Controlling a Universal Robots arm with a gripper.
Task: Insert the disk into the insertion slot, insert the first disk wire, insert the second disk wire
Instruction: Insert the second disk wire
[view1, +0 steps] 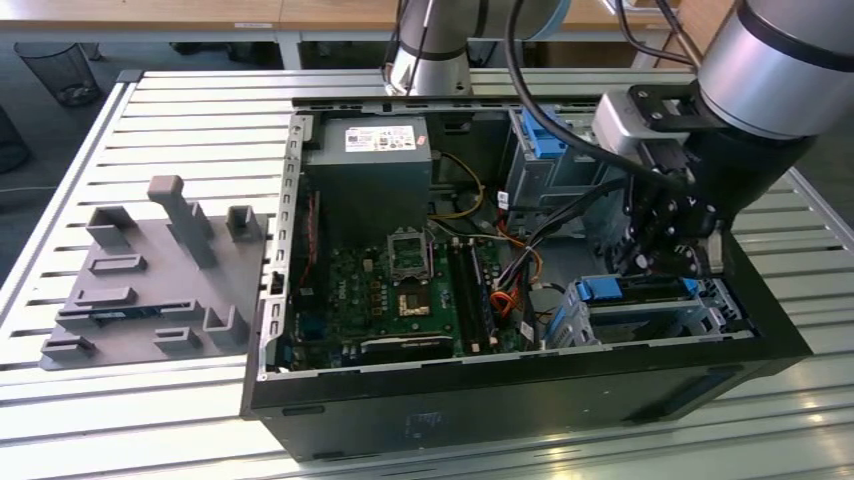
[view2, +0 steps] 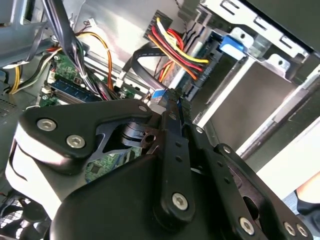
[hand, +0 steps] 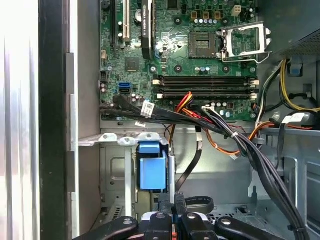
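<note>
Gripper (view1: 663, 262) hangs low inside the open PC case (view1: 534, 400), over the drive cage at the exterior view's right. Fingers (view2: 172, 107) look pressed together w/ no gap; in the second wrist view the tips meet at a small blue-tipped connector, poss. pinching it, can't confirm. Disk (view1: 641, 292) sits in the insertion slot (view1: 721, 320), blue carrier showing at its near end; blue tab also in first wrist view (hand: 152, 170). Risks, as judged: loose cable bundle (hand: 250, 150) runs across the bay close to the arm, so a snag or drag seems likely if the wrist shifts sideways; plug could meet the port skewed & bend pins; a thin pinch may let it twist. Disk lies just below & beside the fingertips, not touching that I can see.
</note>
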